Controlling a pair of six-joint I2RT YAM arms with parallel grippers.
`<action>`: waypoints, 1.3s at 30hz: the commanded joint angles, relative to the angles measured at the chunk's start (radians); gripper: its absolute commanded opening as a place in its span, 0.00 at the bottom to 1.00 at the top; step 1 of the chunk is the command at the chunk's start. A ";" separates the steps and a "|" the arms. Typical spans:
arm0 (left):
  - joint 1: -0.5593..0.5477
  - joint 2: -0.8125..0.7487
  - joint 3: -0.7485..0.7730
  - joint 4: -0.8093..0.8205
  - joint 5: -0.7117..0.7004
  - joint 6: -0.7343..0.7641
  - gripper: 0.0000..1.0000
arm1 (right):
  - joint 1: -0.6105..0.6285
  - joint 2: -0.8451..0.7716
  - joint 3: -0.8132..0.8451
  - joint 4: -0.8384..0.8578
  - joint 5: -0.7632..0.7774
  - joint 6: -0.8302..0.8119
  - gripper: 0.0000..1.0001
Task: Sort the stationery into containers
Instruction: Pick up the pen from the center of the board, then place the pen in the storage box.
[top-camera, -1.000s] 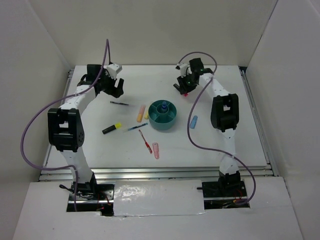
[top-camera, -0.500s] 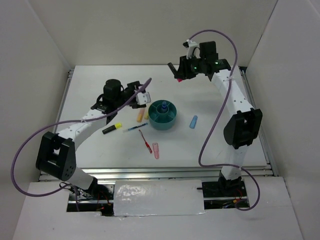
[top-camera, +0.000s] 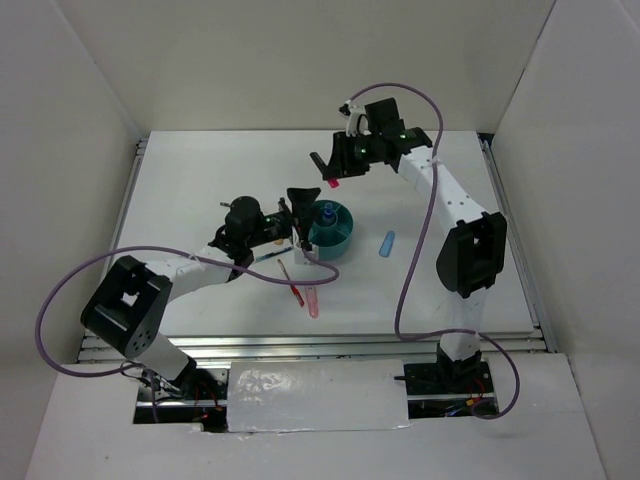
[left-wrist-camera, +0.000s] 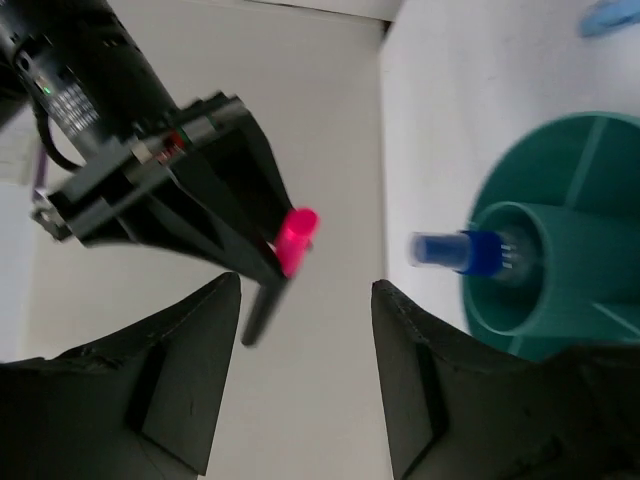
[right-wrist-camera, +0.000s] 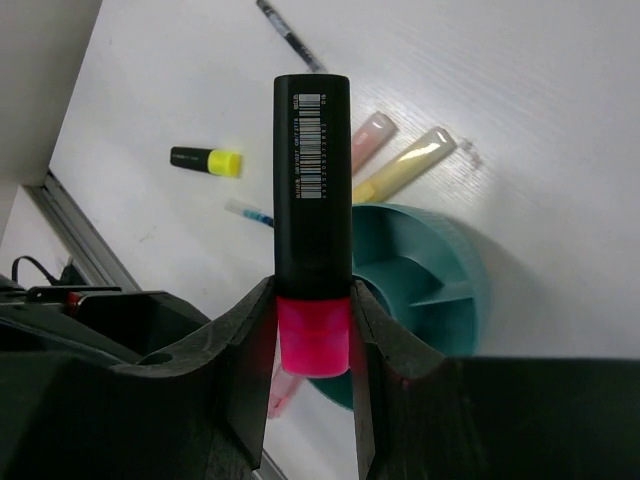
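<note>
Toward the near edge of the tabletop (top-camera: 200, 170), a pale pink marker (top-camera: 313, 300) and a red pen (top-camera: 291, 283) lie loose. Light-blue marker (top-camera: 387, 243) is right of the bowl. Mid-table, the left claw (left-wrist-camera: 305, 300) hangs beside the teal bowl (top-camera: 345, 238), fingers apart and empty. A blue-capped bottle (top-camera: 327, 212) stands in the centre cup. Farther back, the right claw (right-wrist-camera: 312, 345) is clamped on a black-and-pink marker (right-wrist-camera: 312, 180), airborne over the bowl's far side. Step in hand looks like the handover from right claw to left. Next: line up between the left claw's fingers, let them close on the marker, then release.

You get top cam high behind the rig, looking down; L wrist cam close, sideways; R wrist cam close, downward. All share teal organiser (top-camera: 341, 247).
</note>
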 joint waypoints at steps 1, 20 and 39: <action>-0.008 0.037 0.016 0.313 0.021 0.050 0.66 | 0.050 -0.013 0.066 0.000 0.026 0.017 0.00; 0.049 -0.086 0.020 -0.002 0.188 0.139 0.56 | 0.104 -0.018 0.072 0.015 0.025 0.020 0.00; 0.068 -0.061 0.119 -0.359 0.156 0.452 0.64 | 0.136 0.001 0.060 -0.027 -0.081 -0.029 0.00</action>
